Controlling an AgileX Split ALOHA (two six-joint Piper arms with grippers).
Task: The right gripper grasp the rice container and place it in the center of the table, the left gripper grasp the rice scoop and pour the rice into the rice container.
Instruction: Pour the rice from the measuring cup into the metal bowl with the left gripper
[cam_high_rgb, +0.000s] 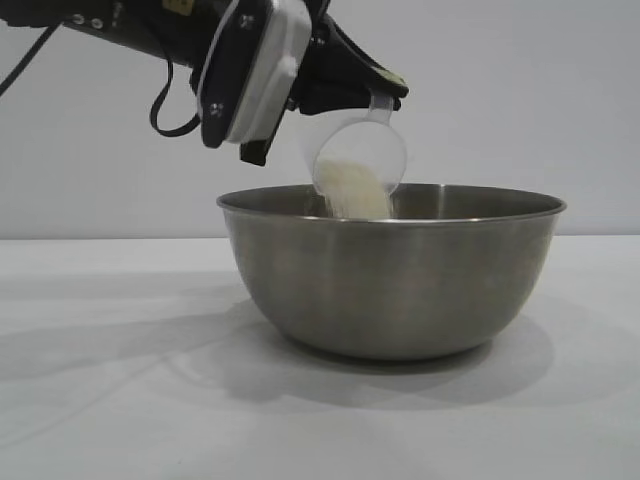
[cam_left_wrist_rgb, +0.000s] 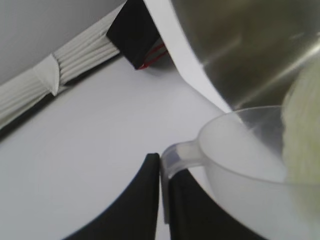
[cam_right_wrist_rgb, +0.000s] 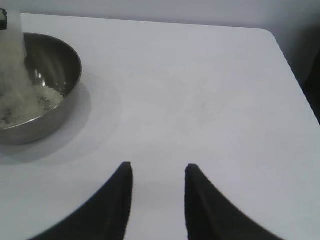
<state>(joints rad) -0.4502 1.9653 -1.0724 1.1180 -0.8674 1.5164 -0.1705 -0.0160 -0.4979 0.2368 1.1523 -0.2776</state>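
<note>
The steel rice container (cam_high_rgb: 392, 275) stands on the white table (cam_high_rgb: 110, 400) in the middle of the exterior view. My left gripper (cam_high_rgb: 385, 85) is shut on the loop handle of the translucent rice scoop (cam_high_rgb: 360, 160) and holds it tipped over the container's rim. Rice (cam_high_rgb: 355, 190) slides out of the scoop into the container. In the left wrist view the handle (cam_left_wrist_rgb: 172, 155) is pinched between the fingers, beside the scoop (cam_left_wrist_rgb: 250, 165) and the container wall (cam_left_wrist_rgb: 240, 45). In the right wrist view the container (cam_right_wrist_rgb: 60, 100) holds rice (cam_right_wrist_rgb: 20, 105), and my right gripper (cam_right_wrist_rgb: 156, 170) is open and empty, well apart from it.
The table's far edge and rounded corner (cam_right_wrist_rgb: 267, 32) show in the right wrist view. In the left wrist view a black block with red wires (cam_left_wrist_rgb: 135, 35) and a white ribbed hose (cam_left_wrist_rgb: 60, 70) lie beyond the table's edge.
</note>
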